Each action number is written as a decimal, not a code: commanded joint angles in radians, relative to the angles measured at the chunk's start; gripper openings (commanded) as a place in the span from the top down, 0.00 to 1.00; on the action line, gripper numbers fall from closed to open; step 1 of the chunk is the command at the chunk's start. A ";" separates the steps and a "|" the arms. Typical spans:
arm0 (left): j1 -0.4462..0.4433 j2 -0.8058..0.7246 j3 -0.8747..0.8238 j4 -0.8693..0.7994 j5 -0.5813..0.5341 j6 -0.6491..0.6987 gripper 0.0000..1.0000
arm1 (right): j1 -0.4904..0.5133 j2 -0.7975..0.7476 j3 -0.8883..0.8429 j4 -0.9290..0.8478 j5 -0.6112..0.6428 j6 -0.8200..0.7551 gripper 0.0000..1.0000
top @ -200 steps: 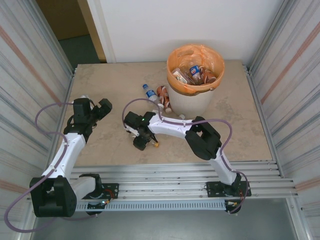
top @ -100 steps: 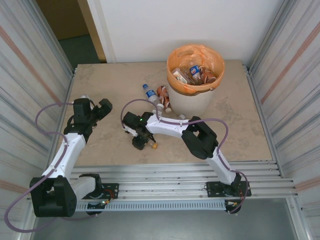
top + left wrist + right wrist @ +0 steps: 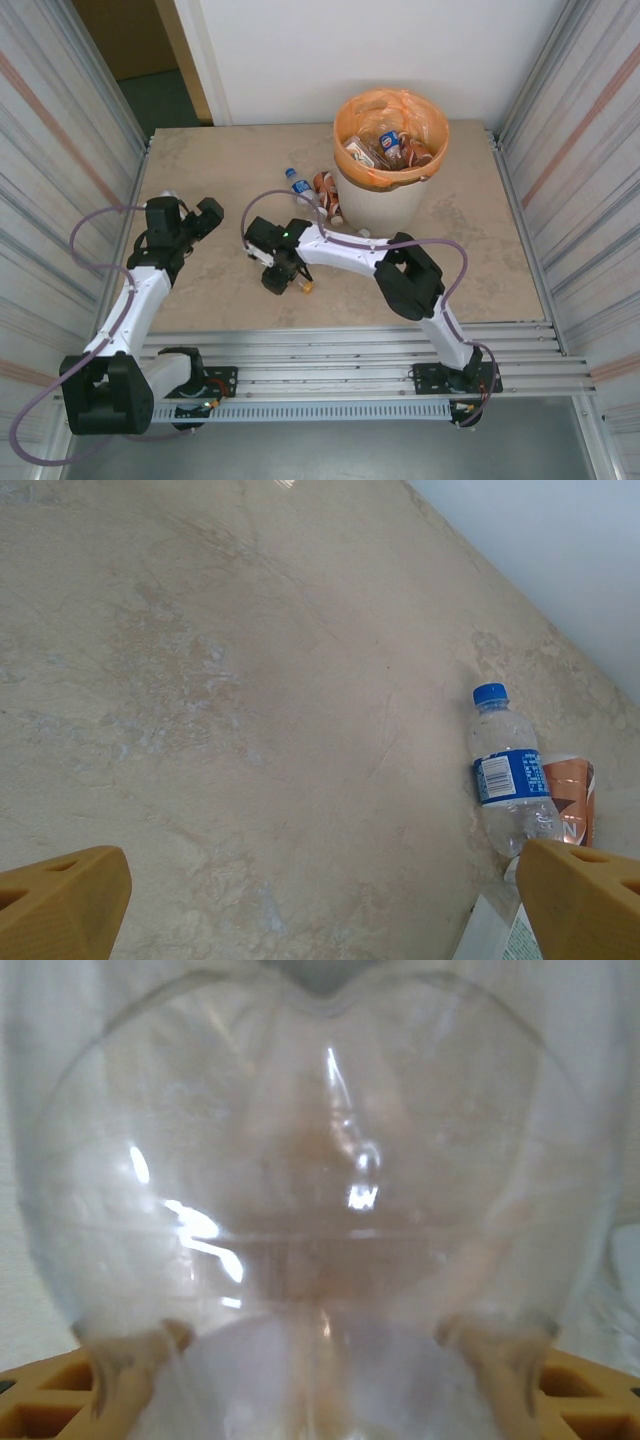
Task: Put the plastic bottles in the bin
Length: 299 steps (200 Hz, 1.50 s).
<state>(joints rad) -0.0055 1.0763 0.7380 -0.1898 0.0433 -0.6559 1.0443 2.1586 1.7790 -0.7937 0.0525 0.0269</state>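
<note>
Several plastic bottles [image 3: 392, 146] are seen inside the bin [image 3: 390, 205], which is set at one o'clock on the table [image 3: 220, 160]. A clear bottle [image 3: 320, 1190] is clamped in the right gripper [image 3: 283, 275] at the bin's seven o'clock. The left gripper [image 3: 205, 218] is held apart and empty. A blue-capped bottle [image 3: 510, 780] and a brown-labelled bottle [image 3: 570, 795] are left lying at the bin's eight o'clock, so the task is judged still under way.

A beige marbled table [image 3: 220, 170] between ribbed metal walls [image 3: 50, 130]; possibly a doorway [image 3: 130, 40] behind.
</note>
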 commanded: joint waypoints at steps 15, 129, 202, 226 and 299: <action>0.011 -0.043 -0.004 -0.021 -0.022 0.001 0.01 | -0.024 -0.149 0.077 -0.017 0.038 0.081 0.75; 0.021 -0.044 -0.011 -0.011 -0.019 0.002 0.01 | -0.115 -0.410 0.258 -0.049 0.226 0.100 0.76; 0.024 -0.039 -0.020 -0.003 -0.003 0.010 0.01 | -0.224 -0.528 0.257 0.005 0.273 0.095 0.76; 0.023 -0.039 -0.021 0.001 0.006 0.018 0.01 | -0.270 -0.553 0.259 0.009 0.283 0.099 0.75; 0.024 -0.033 -0.023 0.016 0.026 0.019 0.01 | -0.509 -0.542 0.266 0.006 0.204 0.130 0.73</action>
<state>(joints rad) 0.0074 1.0481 0.7250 -0.1867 0.0559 -0.6518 0.6136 1.6115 2.0087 -0.8032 0.3035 0.1234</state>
